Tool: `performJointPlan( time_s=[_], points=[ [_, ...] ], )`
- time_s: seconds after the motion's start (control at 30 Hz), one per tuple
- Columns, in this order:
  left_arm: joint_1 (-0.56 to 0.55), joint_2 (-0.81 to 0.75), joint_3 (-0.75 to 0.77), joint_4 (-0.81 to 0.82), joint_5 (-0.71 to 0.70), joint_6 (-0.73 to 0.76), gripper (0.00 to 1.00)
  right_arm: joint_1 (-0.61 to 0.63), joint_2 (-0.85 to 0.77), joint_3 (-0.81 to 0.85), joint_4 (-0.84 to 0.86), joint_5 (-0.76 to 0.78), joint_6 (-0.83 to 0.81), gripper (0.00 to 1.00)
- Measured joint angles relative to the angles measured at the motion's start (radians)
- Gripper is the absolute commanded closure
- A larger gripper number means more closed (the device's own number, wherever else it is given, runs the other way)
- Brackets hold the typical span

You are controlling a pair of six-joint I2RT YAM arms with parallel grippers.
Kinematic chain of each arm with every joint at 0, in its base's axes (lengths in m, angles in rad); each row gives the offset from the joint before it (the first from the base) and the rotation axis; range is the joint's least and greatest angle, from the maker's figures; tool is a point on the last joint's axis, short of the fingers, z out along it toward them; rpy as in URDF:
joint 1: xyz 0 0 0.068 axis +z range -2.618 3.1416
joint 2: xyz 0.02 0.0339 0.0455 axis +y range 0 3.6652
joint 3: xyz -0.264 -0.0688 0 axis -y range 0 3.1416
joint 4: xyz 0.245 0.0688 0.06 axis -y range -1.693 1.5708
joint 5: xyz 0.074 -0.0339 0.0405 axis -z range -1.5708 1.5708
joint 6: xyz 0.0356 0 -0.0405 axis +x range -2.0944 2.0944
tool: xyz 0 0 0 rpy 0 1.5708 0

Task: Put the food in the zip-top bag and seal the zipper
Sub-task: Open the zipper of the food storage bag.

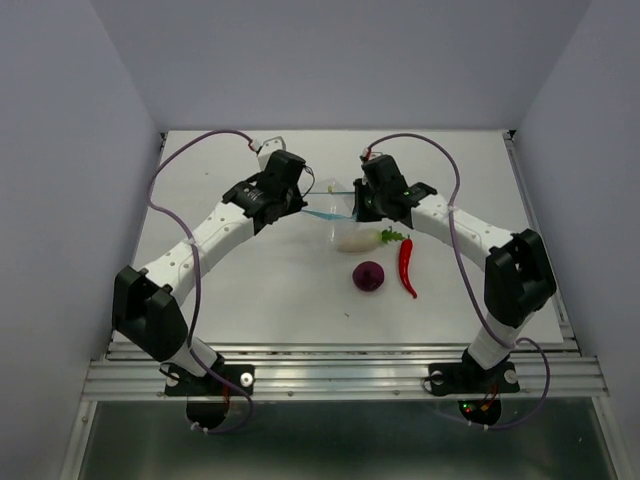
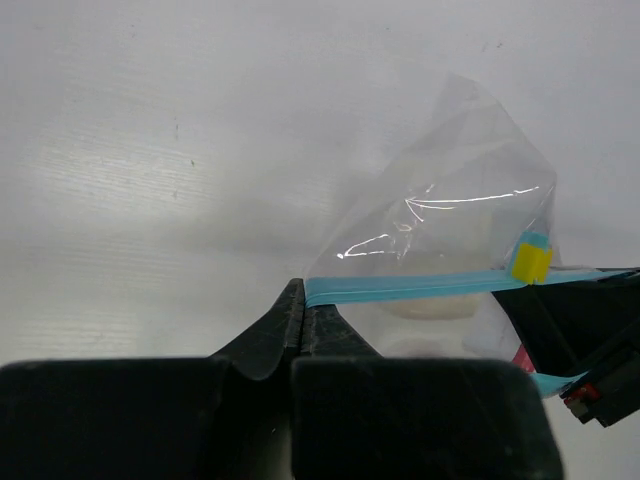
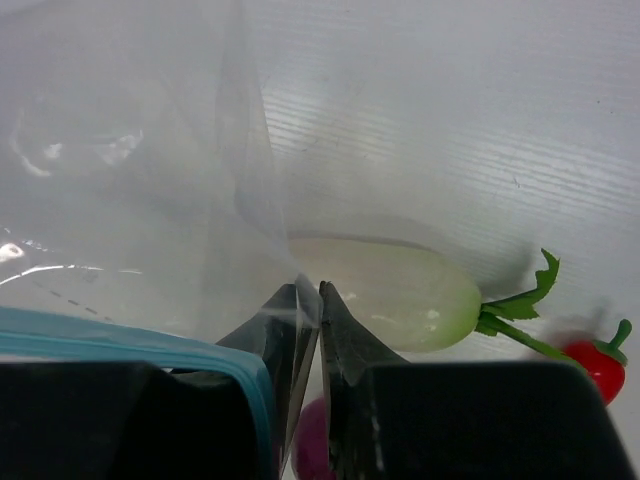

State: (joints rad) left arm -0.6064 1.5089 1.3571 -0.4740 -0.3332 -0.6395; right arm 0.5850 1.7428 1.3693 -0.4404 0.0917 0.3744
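Note:
The clear zip-top bag (image 1: 333, 205) hangs above the table between both grippers. My left gripper (image 2: 300, 287) is shut on the end of the blue zipper (image 2: 410, 287), which carries a yellow slider (image 2: 530, 261). My right gripper (image 3: 310, 292) is shut on the bag's thin plastic edge (image 3: 250, 200), with the zipper (image 3: 120, 338) at its left. All the food rests on the table. The white radish (image 3: 400, 285) lies just beyond the right fingertips. The purple onion (image 1: 368, 276) and red chili (image 1: 406, 265) sit nearer the front.
White table (image 1: 250, 290) with grey walls on three sides and a metal rail (image 1: 340, 372) along the near edge. Purple cables (image 1: 200, 145) loop from both arms over the back of the table.

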Motion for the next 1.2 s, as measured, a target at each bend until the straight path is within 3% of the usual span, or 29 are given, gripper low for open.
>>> performJointPlan(
  time_s=[0.43, 0.6, 0.93, 0.97, 1.07, 1.2],
  points=[
    [0.038, -0.008, -0.002, -0.006, 0.045, -0.019, 1.0, -0.028, -0.036, -0.031, 0.06, -0.051, 0.007, 0.82],
    [0.048, -0.036, -0.026, 0.041, 0.098, 0.015, 1.0, -0.05, -0.073, -0.045, 0.072, -0.14, -0.01, 0.75],
    [-0.036, 0.0, -0.024, 0.046, 0.008, 0.079, 1.0, -0.114, -0.093, -0.06, 0.071, -0.312, -0.048, 0.48],
    [-0.044, 0.008, -0.023, 0.045, -0.001, 0.083, 1.0, -0.116, -0.093, -0.06, 0.071, -0.319, -0.05, 0.39],
    [-0.063, 0.031, -0.019, 0.039, -0.026, 0.094, 1.0, -0.121, -0.093, -0.059, 0.067, -0.346, -0.055, 0.24],
    [-0.081, 0.043, -0.015, 0.027, -0.043, 0.104, 1.0, -0.121, -0.093, -0.059, 0.067, -0.391, -0.057, 0.12]
  ],
)
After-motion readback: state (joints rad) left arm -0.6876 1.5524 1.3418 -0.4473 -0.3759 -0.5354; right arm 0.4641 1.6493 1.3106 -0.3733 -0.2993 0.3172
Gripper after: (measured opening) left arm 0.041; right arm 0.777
